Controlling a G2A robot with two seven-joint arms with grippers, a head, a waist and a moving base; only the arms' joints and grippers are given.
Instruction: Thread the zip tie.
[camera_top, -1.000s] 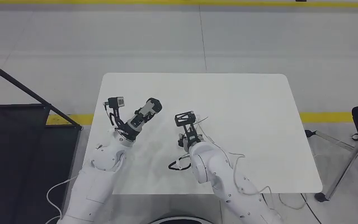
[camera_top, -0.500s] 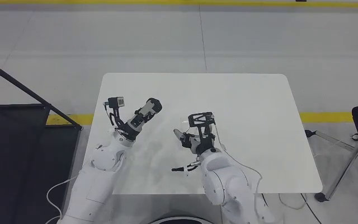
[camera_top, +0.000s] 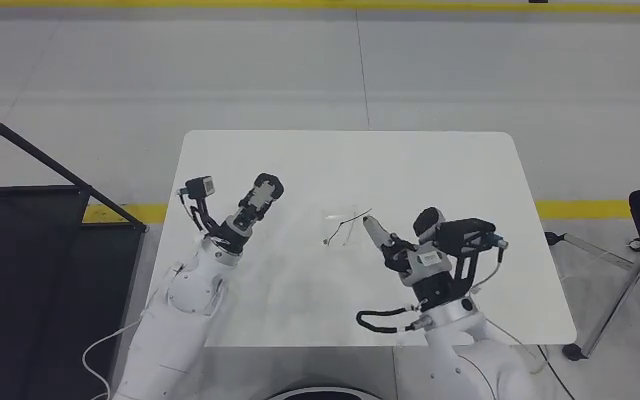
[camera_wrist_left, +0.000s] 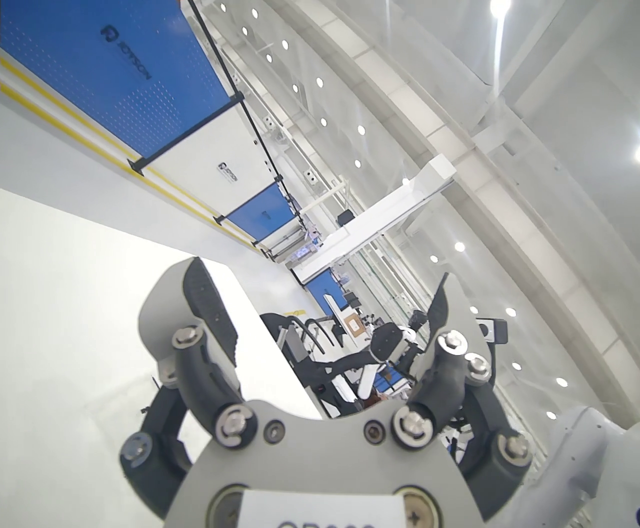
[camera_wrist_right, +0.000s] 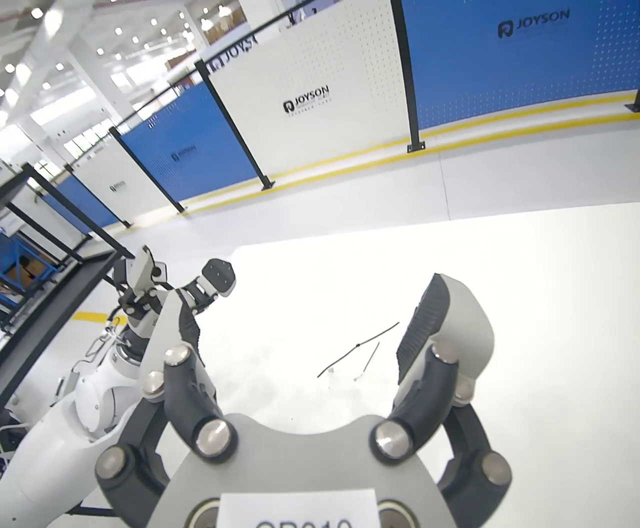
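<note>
A thin black zip tie (camera_top: 343, 224) lies loose on the white table (camera_top: 450, 170), near its middle. My right gripper (camera_top: 401, 228) hovers to the right of it, open, with nothing between its fingers. In the right wrist view the zip tie (camera_wrist_right: 358, 347) lies on the table just beyond the open right gripper (camera_wrist_right: 300, 325), closer to one fingertip (camera_wrist_right: 425, 310). My left gripper (camera_top: 263, 189) is raised over the table's left part, open and holding nothing, well left of the tie. The left wrist view has the left gripper (camera_wrist_left: 320, 305) pointing up and away from the table.
The table's left edge and near-left corner are close to the left arm. A black-framed stand (camera_top: 40, 210) sits on the floor to the left of the table. In the right wrist view the left gripper (camera_wrist_right: 216, 278) rises to the left of the tie.
The right arm has swung from above the zip tie out to the right and turned, leaving the tie lying on the table. The left gripper has shifted only slightly.
</note>
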